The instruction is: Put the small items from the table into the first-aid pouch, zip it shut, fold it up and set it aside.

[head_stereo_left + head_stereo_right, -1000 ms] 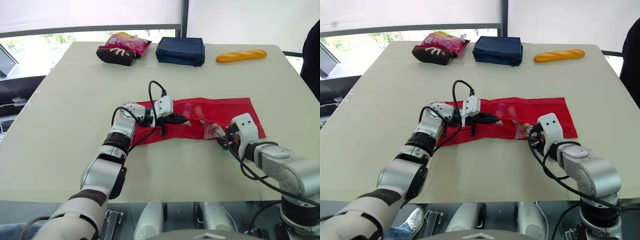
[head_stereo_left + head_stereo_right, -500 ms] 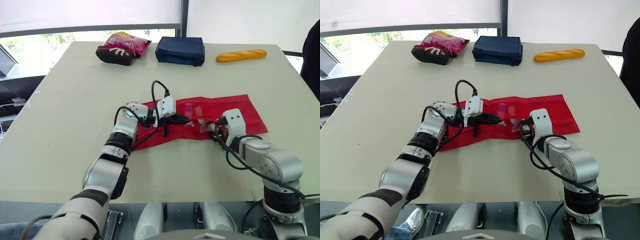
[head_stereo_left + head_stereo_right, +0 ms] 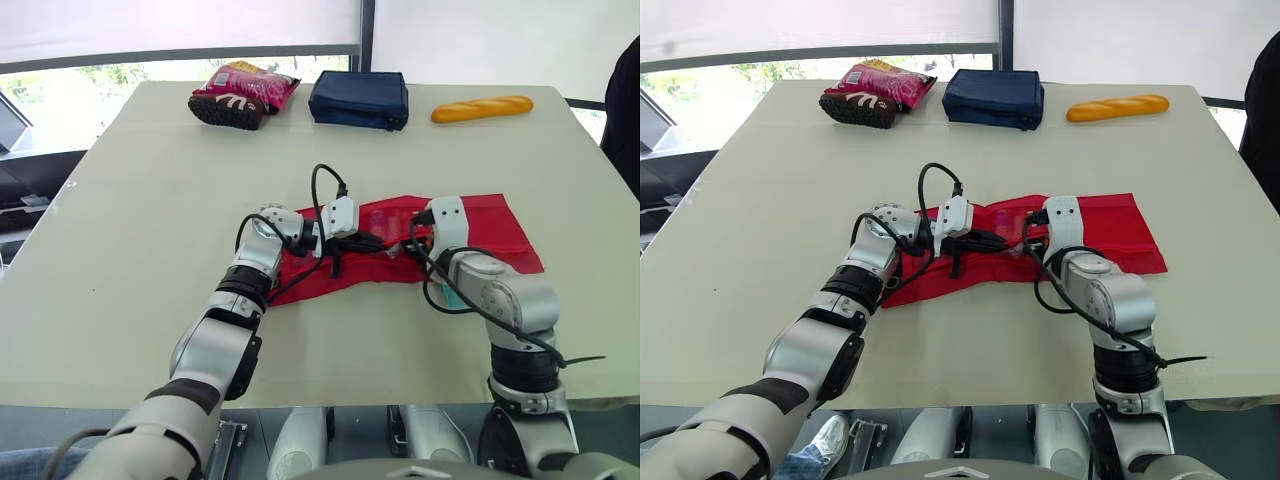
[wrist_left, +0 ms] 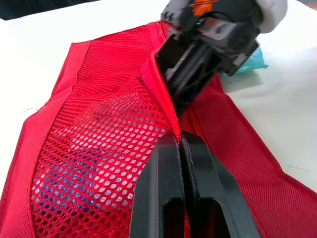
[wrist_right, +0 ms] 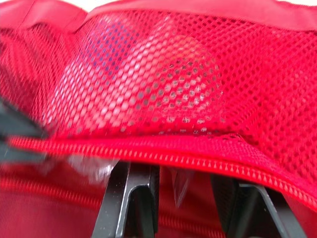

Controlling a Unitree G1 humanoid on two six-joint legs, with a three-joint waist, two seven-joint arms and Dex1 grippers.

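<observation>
The red pouch [image 3: 480, 225] lies in the middle of the table [image 3: 140, 200]. The left gripper [image 4: 181, 136] pinches its edge tight. The right gripper [image 5: 181, 173], just beside it, has its fingers apart.

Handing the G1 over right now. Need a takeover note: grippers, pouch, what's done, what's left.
Left gripper: shut on the red mesh pouch, pinching its zip edge.
Right gripper: open, tips tucked just under the zip edge, apparently at the pocket mouth.
Pouch lies unfolded on the table; items show through the mesh.
A teal packet lies outside the pouch, by the right gripper.
Done: some items are in.
Left: teal packet in, zip shut, fold, set aside.
</observation>
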